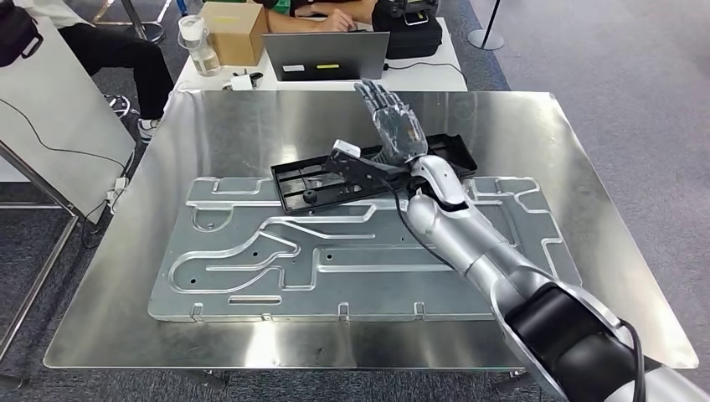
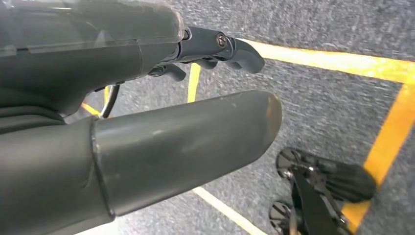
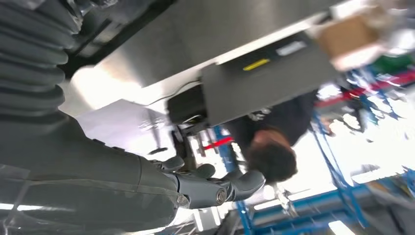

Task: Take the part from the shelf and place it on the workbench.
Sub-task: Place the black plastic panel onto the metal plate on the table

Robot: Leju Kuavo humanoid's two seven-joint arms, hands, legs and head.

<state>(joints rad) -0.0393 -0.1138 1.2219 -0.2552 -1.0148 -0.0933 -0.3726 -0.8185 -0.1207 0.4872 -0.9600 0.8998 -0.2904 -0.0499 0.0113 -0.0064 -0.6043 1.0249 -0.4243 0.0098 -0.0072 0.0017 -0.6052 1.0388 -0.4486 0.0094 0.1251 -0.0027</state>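
The part, a flat black plastic frame (image 1: 335, 191), lies on the steel workbench (image 1: 251, 117), resting across the far edge of a large grooved aluminium plate (image 1: 335, 260). My right hand (image 1: 392, 117) hovers just over the frame's far right side, fingers stretched out and apart, holding nothing. In the right wrist view that hand (image 3: 205, 188) also shows straight fingers with nothing in them. My left hand (image 2: 147, 137) hangs over the grey carpet floor, thumb and fingers apart and empty.
Behind the workbench stands a white table with a laptop (image 1: 326, 54), a cardboard box (image 1: 232, 32), a plastic jar (image 1: 199, 46) and a black bag (image 1: 410, 29); a person sits there. A wheeled base (image 2: 313, 191) and yellow floor lines lie below my left hand.
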